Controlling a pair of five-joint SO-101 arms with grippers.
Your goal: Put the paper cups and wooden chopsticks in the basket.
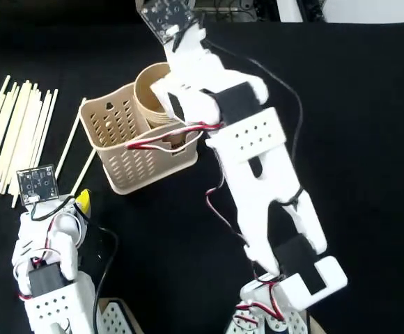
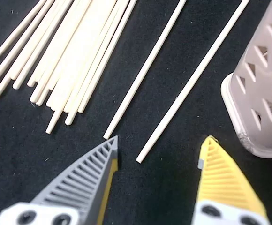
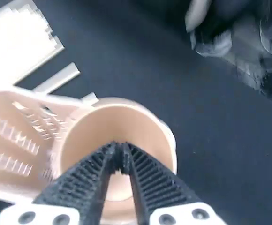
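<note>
About halfway along, by judgement: paper cups point(image 1: 153, 87) standing in one corner of the basket point(image 1: 129, 149), wooden chopsticks point(image 1: 17, 132) not yet dealt with, lying out on the black table point(image 1: 355, 104) beside the basket, none inside as far as visible. Right gripper point(image 3: 118, 146) poised directly over the cups' open mouth, black fingers pressed together with barely a sliver between; no telling of any pinch on the cup wall. Left gripper point(image 2: 162, 140) low over the table, grey and yellow fingers spread wide apart, holding nothing, aimed at the near ends of two loose chopsticks point(image 2: 145, 70) lying separate from the main bundle, between that bundle and the basket. Probably left to do: letting go of the cups if held, then gathering every chopstick, perhaps starting with the two strays. As for looks: cups tan, smooth inside, seemingly a nested stack with rims ridged one under another, upright and rising above the basket's rim. Basket pale beige plastic with perforated walls. Chopsticks pale, thin, tapered, mostly packed side by side in a loose fan, ends uneven; likely awkward to pinch flat off the cloth, so better taken one or two at a time.
</note>
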